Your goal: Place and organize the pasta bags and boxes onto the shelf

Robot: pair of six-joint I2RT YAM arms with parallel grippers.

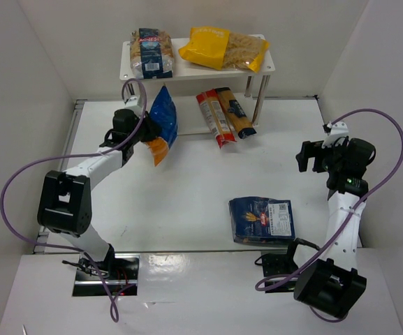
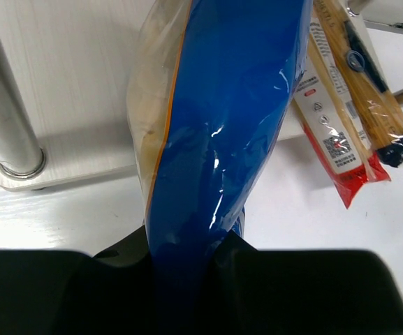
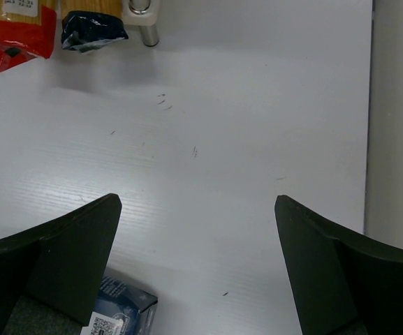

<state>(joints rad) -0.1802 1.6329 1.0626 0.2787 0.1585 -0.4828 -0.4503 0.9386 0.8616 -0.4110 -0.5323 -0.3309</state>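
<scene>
My left gripper (image 1: 144, 131) is shut on the blue-and-orange bag (image 1: 163, 124), which it holds raised in front of the left end of the white shelf (image 1: 257, 67). The bag fills the left wrist view (image 2: 222, 125). A blue-labelled clear bag (image 1: 151, 54) and a yellow bag (image 1: 222, 49) lie on the top tier. The long red packet (image 1: 213, 118) and orange packet (image 1: 235, 113) lie on the lower tier and show in the left wrist view (image 2: 330, 118). The flat dark blue pack (image 1: 262, 219) lies on the table. My right gripper (image 1: 306, 157) is open and empty above bare table (image 3: 198, 202).
White walls enclose the table on the left, back and right. A silver shelf leg (image 2: 5, 118) stands just left of the held bag. Another leg foot (image 3: 143, 14) sits at the top of the right wrist view. Purple cables loop off both arms.
</scene>
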